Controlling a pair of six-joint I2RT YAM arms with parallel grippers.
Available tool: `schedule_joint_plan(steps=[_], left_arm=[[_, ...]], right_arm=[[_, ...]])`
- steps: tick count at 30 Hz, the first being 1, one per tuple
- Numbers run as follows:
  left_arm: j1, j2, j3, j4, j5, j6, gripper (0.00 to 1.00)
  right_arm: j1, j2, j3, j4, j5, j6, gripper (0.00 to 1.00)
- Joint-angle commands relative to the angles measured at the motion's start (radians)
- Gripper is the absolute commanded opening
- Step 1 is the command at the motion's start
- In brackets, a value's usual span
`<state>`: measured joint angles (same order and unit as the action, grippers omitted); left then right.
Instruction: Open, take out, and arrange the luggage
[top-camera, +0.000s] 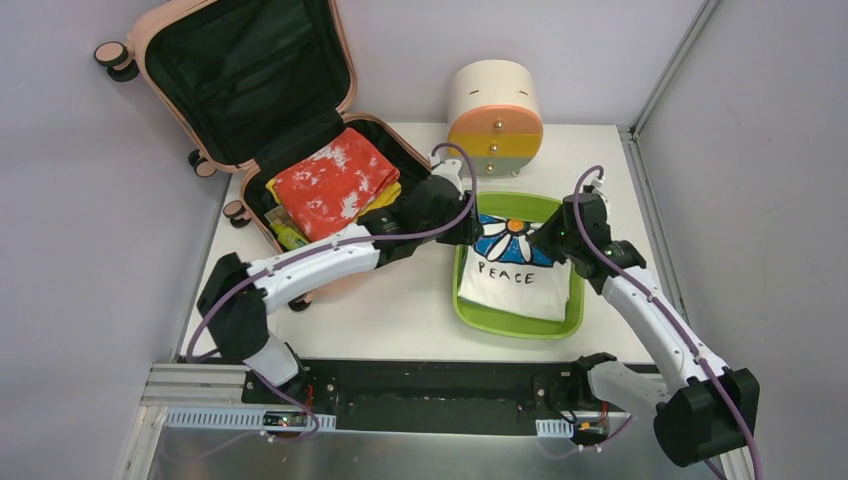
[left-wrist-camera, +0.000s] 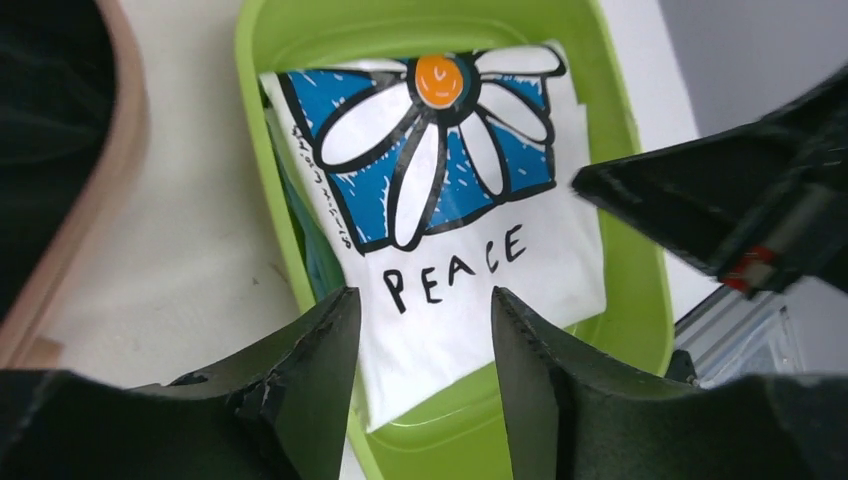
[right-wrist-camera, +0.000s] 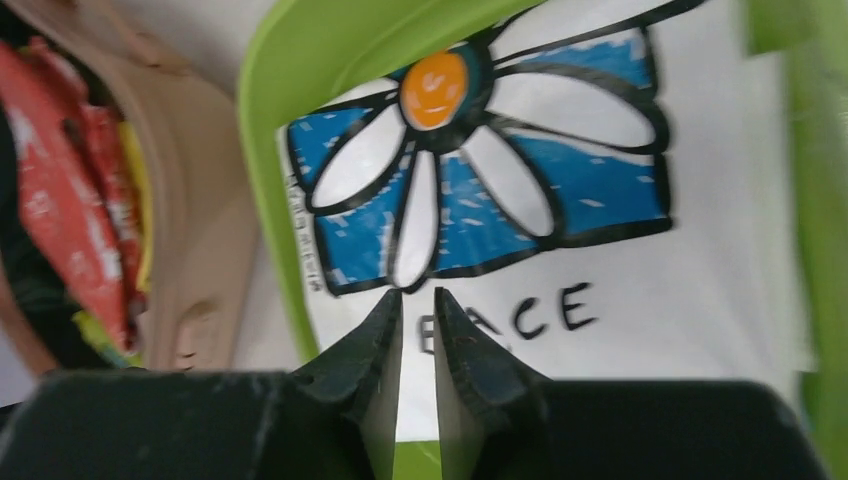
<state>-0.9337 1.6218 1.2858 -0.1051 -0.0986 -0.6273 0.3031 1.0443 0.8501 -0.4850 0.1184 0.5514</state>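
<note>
left hand (left-wrist-camera: 422, 300): jaws roughly half apart, nothing between them, above the left side of the glossy lime-green plastic tray (top-camera: 515, 328)
right hand (right-wrist-camera: 417, 300): jaws almost together with a thin gap, gripping nothing, over the same tray
tray is a rounded rectangle on the smooth white counter (top-camera: 380, 310) and holds a folded white T-shirt (top-camera: 515, 285) with a blue/white daisy print and "PEACE"
peach-pink hard-shell luggage (top-camera: 245, 75) is far-left on the counter: open, lid raised, rounded corners, black fabric lining
its base holds a folded red-white tie-dye cloth (top-camera: 335, 185) over a yellow cloth (top-camera: 385, 197)
cream cylindrical drawer unit (top-camera: 493, 110) stands just behind the tray at the far edge
</note>
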Motion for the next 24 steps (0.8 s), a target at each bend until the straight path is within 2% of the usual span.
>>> schedule_joint_plan(steps=[1,5,9,17,21,24], left_arm=[[0.059,-0.151,0.022,-0.089,-0.058,0.044,0.52],[0.189,-0.267,-0.067,-0.094,0.037,-0.005,0.52],[0.297,-0.374,-0.167,-0.101,0.072,0.016,0.50],[0.470,-0.489,-0.241,-0.187,0.133,0.053,0.50],[0.560,-0.502,-0.240,-0.249,0.168,0.068,0.51],[0.625,-0.526,-0.251,-0.276,0.185,0.075,0.51]], right_arm=[[0.074,-0.001,-0.048,0.264,-0.150,0.181,0.18],[0.182,0.099,-0.048,0.362,-0.166,0.246,0.17],[0.285,0.232,-0.037,0.347,-0.145,0.208,0.17],[0.315,0.427,-0.089,0.357,-0.126,0.189,0.15],[0.315,0.439,-0.058,0.268,-0.049,0.150,0.15],[0.315,0.399,-0.035,0.246,-0.059,0.119,0.15]])
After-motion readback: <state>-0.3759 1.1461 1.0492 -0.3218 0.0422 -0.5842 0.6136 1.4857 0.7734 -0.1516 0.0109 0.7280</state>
